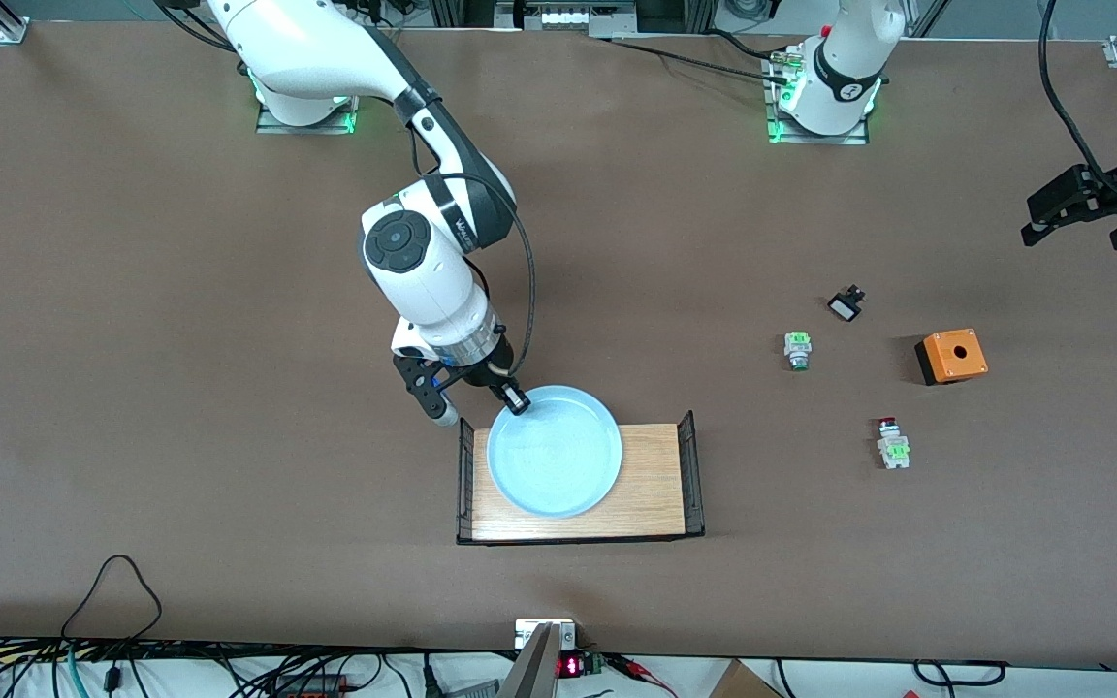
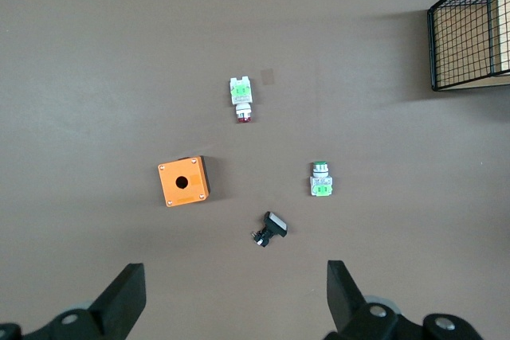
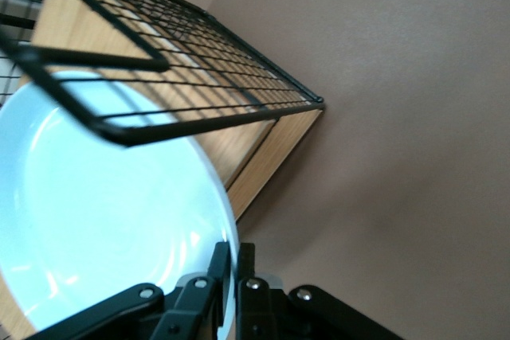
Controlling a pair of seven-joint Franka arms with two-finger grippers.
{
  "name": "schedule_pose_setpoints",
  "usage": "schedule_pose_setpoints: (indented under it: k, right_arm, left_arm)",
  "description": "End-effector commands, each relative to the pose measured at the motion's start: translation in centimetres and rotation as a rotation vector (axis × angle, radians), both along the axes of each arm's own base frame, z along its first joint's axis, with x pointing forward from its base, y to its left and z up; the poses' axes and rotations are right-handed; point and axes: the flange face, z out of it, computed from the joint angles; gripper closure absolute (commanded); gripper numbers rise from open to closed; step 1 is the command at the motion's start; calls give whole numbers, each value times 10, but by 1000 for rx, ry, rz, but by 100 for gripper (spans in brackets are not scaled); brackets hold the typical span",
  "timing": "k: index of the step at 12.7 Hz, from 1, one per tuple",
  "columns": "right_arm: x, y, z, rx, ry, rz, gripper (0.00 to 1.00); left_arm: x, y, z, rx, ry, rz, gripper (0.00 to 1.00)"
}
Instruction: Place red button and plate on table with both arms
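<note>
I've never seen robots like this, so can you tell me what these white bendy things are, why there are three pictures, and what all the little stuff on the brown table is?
They are two robot arms with pincher hands. One picture looks down from high up; the others come from cameras on each wrist.

The right gripper is shut on the rim of the pale blue plate, which sits on a wooden tray.

The left gripper is open, up in the air, waiting.

On the table lie the red button, a green button, an orange box and a small black part.

Wide-open left pincer (image 2: 231,308) hangs over the table (image 2: 96,53), above red button (image 2: 241,98) and orange box (image 2: 183,181).
</note>
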Motion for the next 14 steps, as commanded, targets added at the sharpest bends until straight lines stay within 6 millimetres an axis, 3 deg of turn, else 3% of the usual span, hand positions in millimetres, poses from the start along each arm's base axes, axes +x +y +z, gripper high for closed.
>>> schedule_pose_setpoints:
  k: [1,4,7,9,11,14]
  right_arm:
    - [-2,8,15,19,-7,-3,100]
    - [-7,8,35,17,8,6,100]
    - [-12,-1,71,6,34,18,100]
    - [-16,-12,100,-1,54,21,100]
    - [-15,-39,129,-30,86,45,100]
    - [-10,-89,163,-44,120,108,100]
  left_arm:
    - [-11,-3,3,29,-7,-29,0]
    - [-6,7,5,23,15,-15,0]
    - [-3,-4,2,17,34,-38,0]
    - [13,-6,2,16,28,-39,0]
    - [23,-9,6,14,22,-47,0]
    - [19,-19,10,13,58,-63,0]
